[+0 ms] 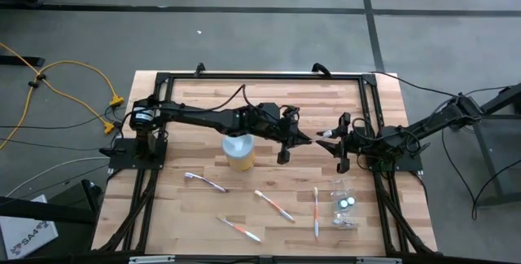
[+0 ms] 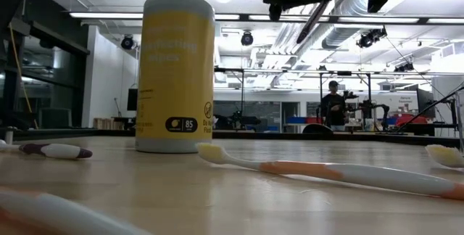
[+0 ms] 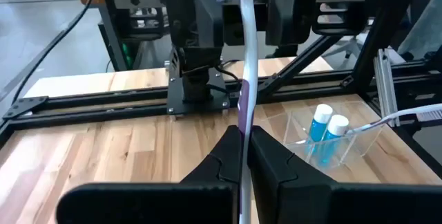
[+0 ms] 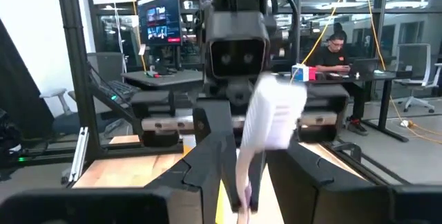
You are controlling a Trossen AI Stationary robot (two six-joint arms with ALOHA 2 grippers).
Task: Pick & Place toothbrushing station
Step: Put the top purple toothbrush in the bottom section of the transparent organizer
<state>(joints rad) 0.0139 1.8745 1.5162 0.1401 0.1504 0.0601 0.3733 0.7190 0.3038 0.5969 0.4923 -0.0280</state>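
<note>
We judge a mid-air handover above the bench (image 1: 195,97): the left end effector (image 3: 246,141) is clamped on a toothbrush (image 3: 246,58), the right end effector (image 1: 330,143) stands apart nearby, and next comes transfer toward the holder (image 1: 345,204).

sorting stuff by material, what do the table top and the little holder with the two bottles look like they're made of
Table top: wood, it seems; pale planks with visible grain and a slight sheen. Holder: probably clear plastic, glossy; the two bottles and the wood show through its walls.
</note>
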